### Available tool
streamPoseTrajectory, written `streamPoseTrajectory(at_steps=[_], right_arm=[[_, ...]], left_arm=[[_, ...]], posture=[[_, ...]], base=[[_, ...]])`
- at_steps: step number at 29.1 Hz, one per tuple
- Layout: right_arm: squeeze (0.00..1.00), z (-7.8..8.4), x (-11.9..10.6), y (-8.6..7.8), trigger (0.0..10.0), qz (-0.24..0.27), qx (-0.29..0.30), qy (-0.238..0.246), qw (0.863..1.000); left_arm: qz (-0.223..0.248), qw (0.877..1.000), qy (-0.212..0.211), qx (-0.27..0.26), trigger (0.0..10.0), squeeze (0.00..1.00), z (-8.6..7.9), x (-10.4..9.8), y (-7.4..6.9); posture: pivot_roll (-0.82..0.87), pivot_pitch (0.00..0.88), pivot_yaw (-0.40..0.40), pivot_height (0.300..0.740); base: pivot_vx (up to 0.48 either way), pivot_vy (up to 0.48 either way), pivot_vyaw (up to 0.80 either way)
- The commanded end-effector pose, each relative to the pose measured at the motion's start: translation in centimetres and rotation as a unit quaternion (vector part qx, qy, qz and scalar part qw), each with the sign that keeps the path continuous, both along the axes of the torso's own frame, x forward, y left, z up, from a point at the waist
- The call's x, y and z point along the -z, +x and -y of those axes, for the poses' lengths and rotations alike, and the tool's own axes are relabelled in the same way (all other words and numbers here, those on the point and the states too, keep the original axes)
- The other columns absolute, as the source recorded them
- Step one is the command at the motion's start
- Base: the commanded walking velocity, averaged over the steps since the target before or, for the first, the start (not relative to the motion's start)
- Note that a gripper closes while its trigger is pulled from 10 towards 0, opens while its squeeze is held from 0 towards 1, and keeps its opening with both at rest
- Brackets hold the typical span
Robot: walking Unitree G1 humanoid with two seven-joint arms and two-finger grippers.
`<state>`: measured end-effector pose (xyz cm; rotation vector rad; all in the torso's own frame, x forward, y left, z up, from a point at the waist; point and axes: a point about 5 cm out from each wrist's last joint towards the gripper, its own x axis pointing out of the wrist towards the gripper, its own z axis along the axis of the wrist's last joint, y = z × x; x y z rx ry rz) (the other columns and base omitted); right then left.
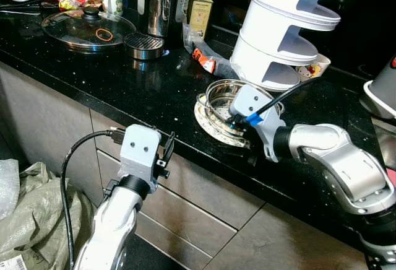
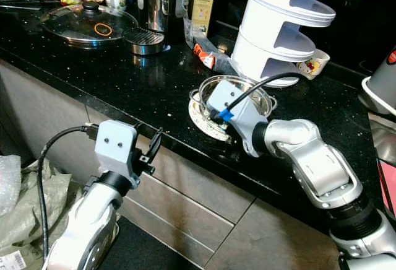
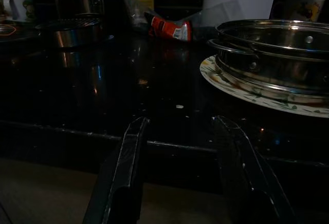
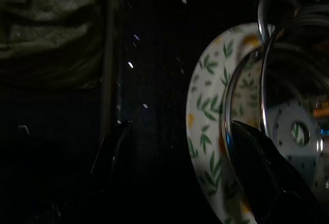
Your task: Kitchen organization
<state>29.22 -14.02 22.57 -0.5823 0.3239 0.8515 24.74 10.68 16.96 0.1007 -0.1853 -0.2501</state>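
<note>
Reaching over the front edge of the black surface (image 1: 124, 90), the right gripper (image 4: 185, 147) has its jaws spread wide, one finger (image 4: 267, 178) lying over the rim of the leaf-patterned plate (image 4: 203, 111) and the other off the plate above the dark stone. On that plate sits a shiny steel steamer basket (image 1: 223, 96), its perforated base and handle loop just past the upper finger. Behind the basket stands a white tiered rack (image 1: 291, 28), with a small printed bowl (image 1: 312, 70) beside it and a red sachet (image 1: 204, 60) near its foot. The left gripper (image 3: 180, 147) hangs at about the height of the surface, just in front of its edge, jaws apart and pinching nothing, aimed level at the plate. Farther away lie a glass lid (image 1: 86, 28), a round steel strainer (image 1: 143, 44), a mug (image 1: 112, 0) and a yellow box (image 1: 199, 11). A crumpled sack (image 1: 34, 214) rests on the floor below the left arm.
</note>
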Motion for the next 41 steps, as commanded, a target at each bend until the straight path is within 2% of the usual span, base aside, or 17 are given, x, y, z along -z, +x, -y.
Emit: streamPoseTrajectory(at_steps=[1,3,6,7,9,13,17,20,21,22,31,32,41], right_arm=[[0.0,0.4,0.0,0.2,10.0,0.003,0.015,-0.018,1.0],[0.0,0.2,-0.4,0.4,10.0,0.009,0.018,-0.005,1.0],[0.0,-0.6,-2.4,0.4,10.0,0.025,-0.005,0.072,0.997],[0.0,-0.6,-2.4,0.4,10.0,0.025,-0.005,0.072,0.997],[0.0,-0.7,-3.4,0.4,10.0,0.036,-0.016,0.105,0.994],[0.0,-0.7,-3.9,0.6,10.0,0.042,-0.015,0.12,0.992],[0.0,-0.7,-3.4,1.4,10.0,0.051,0.015,0.091,0.994],[0.0,-0.5,-1.9,2.1,10.0,0.053,0.045,0.025,0.997],[0.0,-0.5,-1.9,2.1,10.0,0.053,0.045,0.025,0.997],[0.0,-0.1,-1.2,2.4,10.0,0.05,0.06,-0.009,0.997],[0.0,1.1,-0.2,2.5,10.0,0.037,0.083,-0.056,0.994],[0.0,1.3,-0.1,2.5,0.0,0.031,0.081,-0.062,0.994],[0.0,1.6,0.7,2.1,0.0,0.014,0.072,-0.084,0.994]], left_arm=[[-0.01,1.0,0.003,0.01,10.0,0.0,0.5,0.3,0.0],[-0.01,1.0,0.003,0.01,10.0,0.0,0.5,0.3,0.0],[-0.011,1.0,0.002,0.01,10.0,0.0,0.5,0.3,0.0],[-0.011,1.0,0.002,0.01,10.0,0.0,0.5,0.3,0.0],[-0.011,1.0,0.002,0.011,10.0,0.0,0.6,0.3,0.0],[-0.012,1.0,0.002,0.011,10.0,0.0,0.6,0.3,0.0],[-0.012,1.0,0.001,0.011,10.0,0.0,0.7,0.3,0.0],[-0.012,1.0,0.001,0.011,10.0,0.0,0.7,0.3,0.0],[-0.012,1.0,0.001,0.011,10.0,0.0,0.7,0.3,0.0],[-0.013,1.0,0.001,0.011,10.0,0.0,0.8,0.4,0.0],[-0.014,1.0,0.001,0.011,10.0,0.0,0.7,0.4,0.0],[-0.014,1.0,0.001,0.011,10.0,0.0,0.7,0.4,0.0],[-0.014,1.0,-0.001,0.012,10.0,0.0,0.8,0.3,0.1]], posture=[[0.17,0.0,-0.173,0.74],[0.18,0.0,-0.175,0.74],[0.17,0.0,-0.176,0.74],[0.17,0.0,-0.176,0.74],[0.17,0.0,-0.177,0.74],[0.17,0.0,-0.179,0.74],[0.17,0.0,-0.18,0.74],[0.17,0.0,-0.179,0.74],[0.17,0.0,-0.179,0.74],[0.17,0.0,-0.18,0.74],[0.17,0.0,-0.18,0.74],[0.17,0.0,-0.18,0.74],[0.16,0.0,-0.178,0.74]], base=[[0.0,0.0,0.0],[0.0,0.0,0.0],[0.0,0.0,0.0],[0.0,0.0,0.0],[0.0,0.0,0.0],[0.0,0.0,0.0],[0.0,0.0,0.0],[0.0,0.0,0.0],[0.0,0.0,0.0],[0.0,0.0,0.0],[0.0,0.0,0.0],[0.0,0.0,0.0],[0.0,0.0,0.0]])
